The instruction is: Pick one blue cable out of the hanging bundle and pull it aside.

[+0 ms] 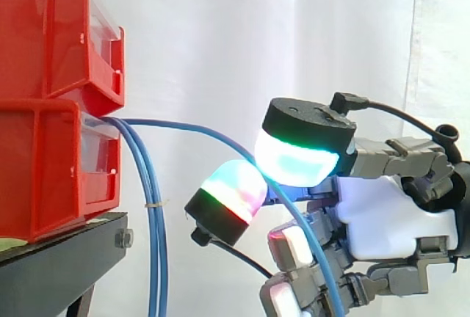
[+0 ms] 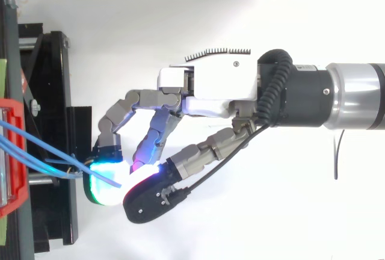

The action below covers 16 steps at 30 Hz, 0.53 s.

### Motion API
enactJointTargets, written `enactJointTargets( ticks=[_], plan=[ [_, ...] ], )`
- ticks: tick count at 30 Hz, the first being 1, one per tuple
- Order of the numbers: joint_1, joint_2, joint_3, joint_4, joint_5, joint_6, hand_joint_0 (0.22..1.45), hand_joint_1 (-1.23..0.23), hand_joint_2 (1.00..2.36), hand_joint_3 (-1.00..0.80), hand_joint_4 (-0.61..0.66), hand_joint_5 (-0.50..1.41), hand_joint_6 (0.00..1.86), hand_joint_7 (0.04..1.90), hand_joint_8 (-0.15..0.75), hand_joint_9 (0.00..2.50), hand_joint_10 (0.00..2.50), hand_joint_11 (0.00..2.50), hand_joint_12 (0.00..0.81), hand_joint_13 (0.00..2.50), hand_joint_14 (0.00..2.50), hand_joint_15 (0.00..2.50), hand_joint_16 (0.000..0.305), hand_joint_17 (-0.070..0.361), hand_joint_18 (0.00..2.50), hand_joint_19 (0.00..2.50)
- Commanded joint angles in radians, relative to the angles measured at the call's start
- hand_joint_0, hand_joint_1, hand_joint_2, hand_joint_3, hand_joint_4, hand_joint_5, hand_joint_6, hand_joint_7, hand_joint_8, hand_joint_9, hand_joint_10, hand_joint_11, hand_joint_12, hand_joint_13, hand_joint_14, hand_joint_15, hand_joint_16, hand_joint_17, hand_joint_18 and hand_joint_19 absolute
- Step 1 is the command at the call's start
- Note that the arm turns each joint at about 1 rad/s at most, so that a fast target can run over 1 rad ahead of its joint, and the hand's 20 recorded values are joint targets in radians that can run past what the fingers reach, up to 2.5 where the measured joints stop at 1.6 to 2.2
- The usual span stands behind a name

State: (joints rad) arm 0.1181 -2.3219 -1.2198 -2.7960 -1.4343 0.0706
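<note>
Blue and thin, the single plastic-sheathed cable [image 1: 183, 126] leaves the gap between the stacked red plastic bins [image 1: 44, 170] at the left of the side view. It arcs rightward toward the middle of the frame, apart from the hanging bundle of blue cables [image 1: 156, 243] that drops straight down beside the black metal stand [image 1: 59, 266] at lower left. From my station I see the robot hand [image 1: 389, 221] at centre right, its white palm facing the bins. Two of its glowing fingertips [image 1: 297, 161] are closed together, one cyan-green on top and one pink-green just below and to the left. The lone cable runs between those two pads and then falls steeply toward the bottom edge, across the front of the lower curled fingers. In the top view the same cable slants from the left edge down into the cyan pad at lower left of centre. A white curtain [image 1: 220, 38] fills the background.
</note>
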Motion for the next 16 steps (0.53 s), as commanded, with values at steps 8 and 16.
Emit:
enactJointTargets(
  ticks=[8, 16],
  plan=[
    [0.000, 0.001, 0.000, 0.000, 0.000, 0.000, 0.57, -0.82, 1.00, 0.00, -0.07, -0.08, 0.91, 0.93, 0.280, 1.18, 0.02, 0.57, 0.398, 0.95, 0.02, 0.58, 0.056, 0.127, 0.84, 0.53],
    [0.000, -0.001, -0.001, 0.000, 0.000, 0.000, 0.57, -0.82, 1.00, 0.03, -0.08, -0.08, 0.91, 0.94, 0.282, 1.19, 0.01, 0.57, 0.400, 0.95, 0.02, 0.58, 0.057, 0.128, 0.85, 0.53]
  ],
)
